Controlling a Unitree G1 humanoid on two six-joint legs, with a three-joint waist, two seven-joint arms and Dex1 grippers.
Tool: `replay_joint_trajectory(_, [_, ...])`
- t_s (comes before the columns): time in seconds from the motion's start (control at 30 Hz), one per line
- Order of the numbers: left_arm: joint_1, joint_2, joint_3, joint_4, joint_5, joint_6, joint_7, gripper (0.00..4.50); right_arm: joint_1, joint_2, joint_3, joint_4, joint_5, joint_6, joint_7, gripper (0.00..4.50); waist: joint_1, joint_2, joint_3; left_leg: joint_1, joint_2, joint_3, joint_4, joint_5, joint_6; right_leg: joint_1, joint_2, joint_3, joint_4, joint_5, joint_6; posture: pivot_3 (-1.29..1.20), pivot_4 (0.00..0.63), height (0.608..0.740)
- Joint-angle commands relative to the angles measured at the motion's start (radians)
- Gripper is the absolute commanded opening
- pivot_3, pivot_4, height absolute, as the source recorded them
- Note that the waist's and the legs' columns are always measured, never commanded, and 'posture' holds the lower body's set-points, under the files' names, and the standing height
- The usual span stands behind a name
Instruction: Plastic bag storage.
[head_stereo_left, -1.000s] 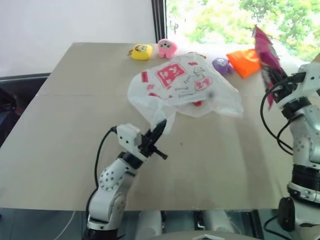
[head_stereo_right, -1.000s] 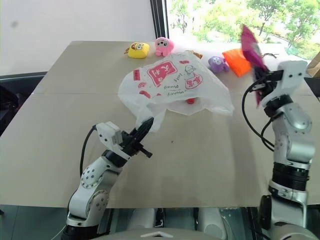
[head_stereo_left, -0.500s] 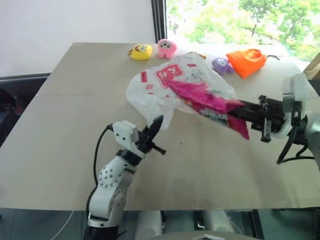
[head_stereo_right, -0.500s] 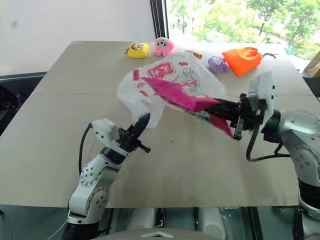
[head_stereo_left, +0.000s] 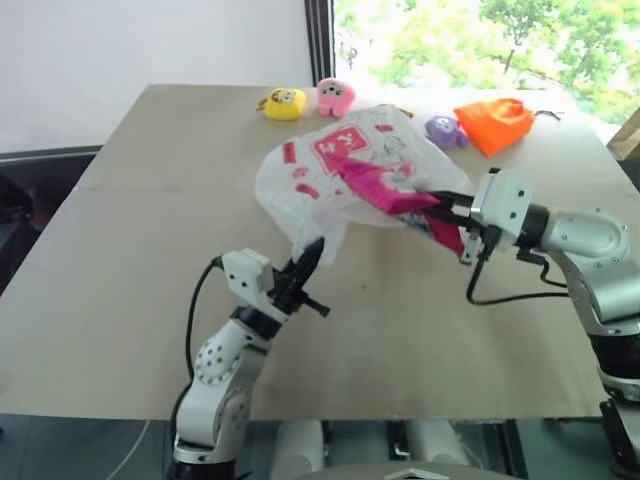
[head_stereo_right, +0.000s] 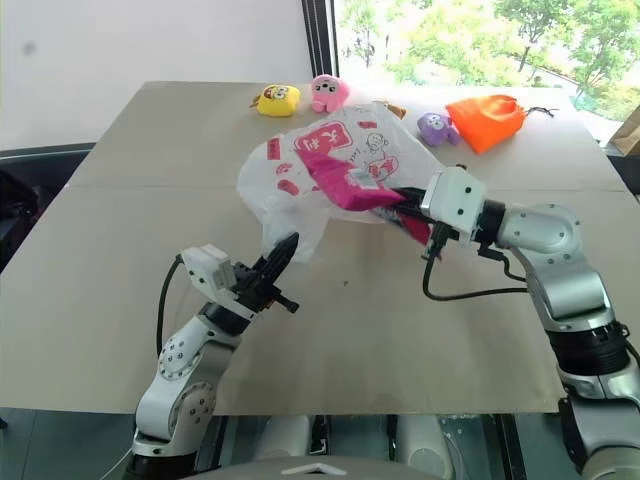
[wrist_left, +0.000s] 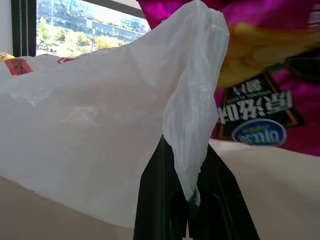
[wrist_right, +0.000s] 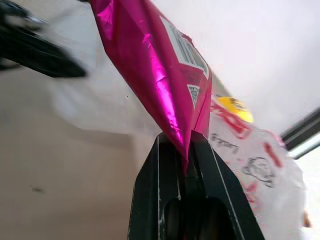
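Left eye view puts my left fingers (head_stereo_left: 311, 255) nearest me, over the front half of the bench (head_stereo_left: 120, 260), closed tight on a twisted corner of the plastic bag (head_stereo_left: 350, 170). From my left wrist view I can see that thin white film pinched between the two black fingers, and the bag billows up and away from them. The bag hangs lifted above the middle of the bench, whitish and see-through, with a red-pink square logo and small red marks on its upper side.

My right fingers (head_stereo_left: 452, 205) reach in from the right, roughly level, and are clamped on the end of a shiny magenta snack packet (head_stereo_left: 385, 190). My right wrist view shows the packet's crimped edge squeezed between those fingers. The packet's far end is in the air over the near side of the bag, outside it.

Further back, near the window edge of the bench, sit a yellow plush toy (head_stereo_left: 283, 102) and a pink plush toy (head_stereo_left: 334, 95) just beside each other, then a small purple plush toy (head_stereo_left: 443, 130), and an orange cloth pouch (head_stereo_left: 495, 122) at the far right.
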Motion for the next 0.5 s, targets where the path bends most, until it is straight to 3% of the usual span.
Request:
replay_joint_trajectory(0.03, [-0.008, 0.002, 0.008, -0.034, -0.011, -0.018, -0.003, 0.0, -0.059, 0.028, -0.036, 0.039, -0.044, -0.135, -0.044, 0.02, 0.0, 0.0, 0.0, 0.0, 0.0, 0.001, 0.0, 0.0, 0.0, 0.0, 0.0, 0.0, 0.0, 0.0, 0.0, 0.0, 0.15, 0.74])
replay_joint_trajectory(0.2, [-0.046, -0.004, 0.008, -0.054, -0.024, 0.01, 0.019, 0.0, -0.108, 0.074, -0.044, 0.103, -0.097, -0.261, -0.105, 0.02, 0.0, 0.0, 0.0, 0.0, 0.0, 0.002, 0.0, 0.0, -0.001, 0.0, 0.0, 0.001, 0.0, 0.0, 0.0, 0.0, 0.15, 0.74])
replay_joint_trajectory(0.5, [-0.223, -0.027, 0.129, -0.086, -0.235, 0.159, 0.145, 0.0, -0.106, 0.123, 0.006, 0.173, -0.225, -0.546, -0.163, 0.02, -0.001, 0.0, 0.0, 0.0, 0.0, 0.002, 0.0, 0.0, -0.001, 0.0, 0.0, 0.001, 0.0, 0.0, 0.0, 0.0, 0.15, 0.74])
